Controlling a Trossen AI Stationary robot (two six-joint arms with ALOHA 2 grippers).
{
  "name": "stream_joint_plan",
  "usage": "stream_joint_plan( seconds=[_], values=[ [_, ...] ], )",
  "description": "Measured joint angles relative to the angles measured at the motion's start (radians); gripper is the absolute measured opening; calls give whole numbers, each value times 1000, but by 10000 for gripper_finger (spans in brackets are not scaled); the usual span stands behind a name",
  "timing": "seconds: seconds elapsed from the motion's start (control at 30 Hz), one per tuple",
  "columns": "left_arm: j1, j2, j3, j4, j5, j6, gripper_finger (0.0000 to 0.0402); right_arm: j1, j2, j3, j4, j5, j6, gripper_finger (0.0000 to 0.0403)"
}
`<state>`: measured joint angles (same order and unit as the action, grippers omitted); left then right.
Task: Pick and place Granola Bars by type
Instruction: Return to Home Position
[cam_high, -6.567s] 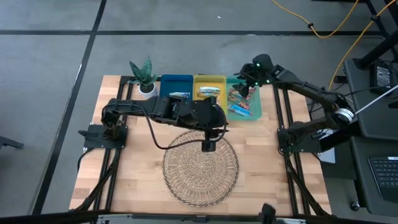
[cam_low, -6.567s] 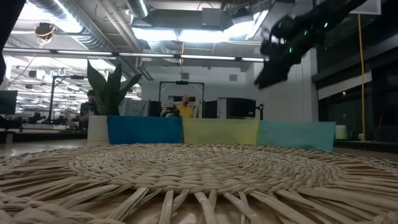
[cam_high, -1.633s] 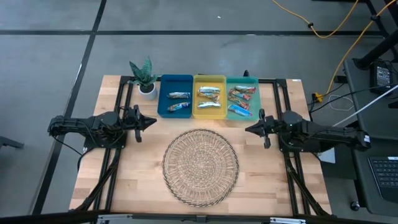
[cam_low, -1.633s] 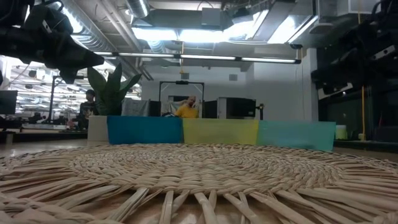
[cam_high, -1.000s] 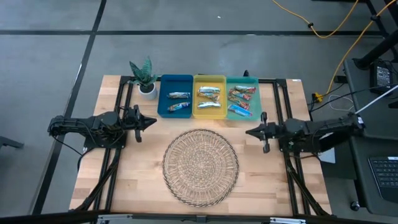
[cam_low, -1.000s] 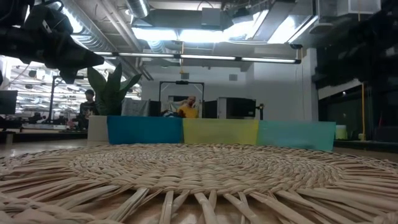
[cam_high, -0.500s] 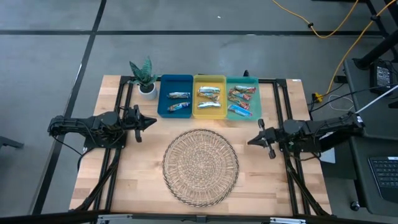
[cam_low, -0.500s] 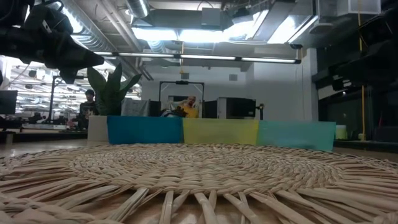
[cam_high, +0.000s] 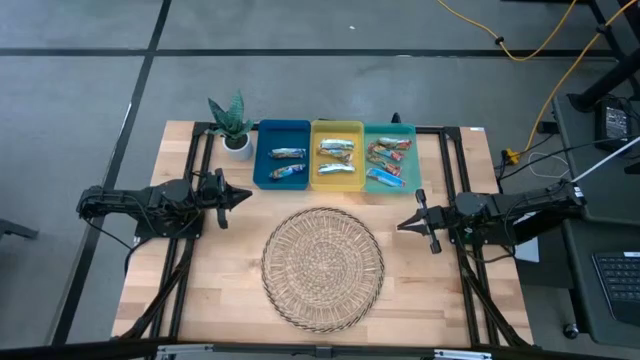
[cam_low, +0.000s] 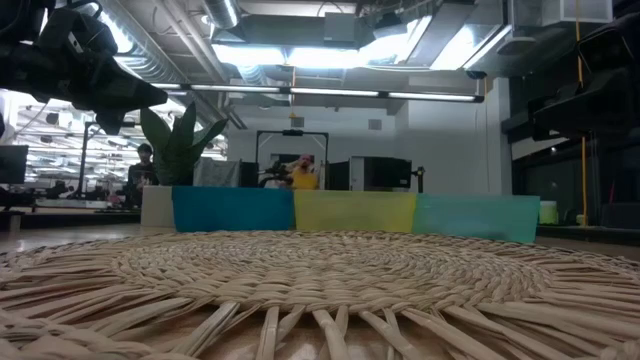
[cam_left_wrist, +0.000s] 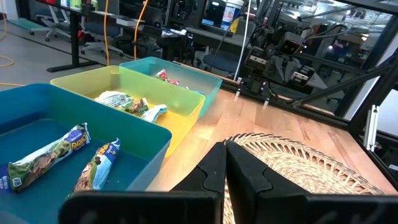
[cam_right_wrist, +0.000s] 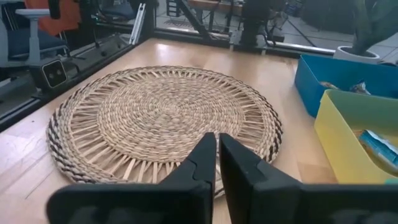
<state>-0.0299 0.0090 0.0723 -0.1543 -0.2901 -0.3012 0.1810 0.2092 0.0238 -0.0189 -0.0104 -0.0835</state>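
Note:
Several granola bars lie in three trays along the far edge. The blue tray (cam_high: 262, 160) holds two bars (cam_left_wrist: 46, 152), the yellow tray (cam_high: 337, 184) holds silvery ones (cam_left_wrist: 127, 102), and the green tray (cam_high: 411, 150) holds multicoloured and blue ones (cam_high: 386, 150). My left gripper (cam_high: 243, 197) is shut with nothing between its fingers, and hovers left of the round woven mat (cam_high: 322, 267), pointing toward the table's right. My right gripper (cam_high: 402, 226) hovers right of the mat, shut with nothing in it, and points toward the table's left.
A small potted plant (cam_high: 233, 125) stands at the far left beside the blue tray. The woven mat (cam_right_wrist: 161, 118) lies on the wooden table (cam_high: 220, 290) in its middle, with no bar on it. Black frame rails run along both sides. People sit in the room beyond the table.
My right gripper has shifted a little toward the table's near edge and turned slightly toward the mat, now shut. The bars lie as before.

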Motion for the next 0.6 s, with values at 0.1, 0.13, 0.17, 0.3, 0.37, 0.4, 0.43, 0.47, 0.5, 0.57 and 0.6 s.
stream_joint_plan(
  seconds=[0.1,0.13,0.17,0.3,0.37,0.4,0.43,0.47,0.5,0.57,0.6],
  values=[
    [0,0,0,0,0,0,5,0,-1,0,0,0,-2,25],
    [0,0,0,0,0,0,6,0,-12,0,-1,-1,-3,25],
    [0,0,0,0,0,0,7,-2,-30,0,-5,-1,-2,25],
    [0,0,0,0,0,0,8,-42,-126,2,-1,-3,-2,25],
    [0,0,0,0,0,0,6,-68,-187,2,-1,-3,-2,25],
    [0,0,0,0,0,0,5,-80,-210,2,5,-3,0,25],
    [0,0,0,0,0,0,5,-90,-208,3,21,-2,0,25],
    [0,0,0,0,0,0,4,-98,-209,2,30,-2,-1,25],
    [0,0,0,0,0,0,4,-103,-207,1,38,-1,-3,25],
    [0,0,0,0,0,0,4,-107,-209,2,45,-1,-3,25],
    [0,0,0,1,0,0,5,-107,-208,2,38,-1,-3,25]
  ],
)
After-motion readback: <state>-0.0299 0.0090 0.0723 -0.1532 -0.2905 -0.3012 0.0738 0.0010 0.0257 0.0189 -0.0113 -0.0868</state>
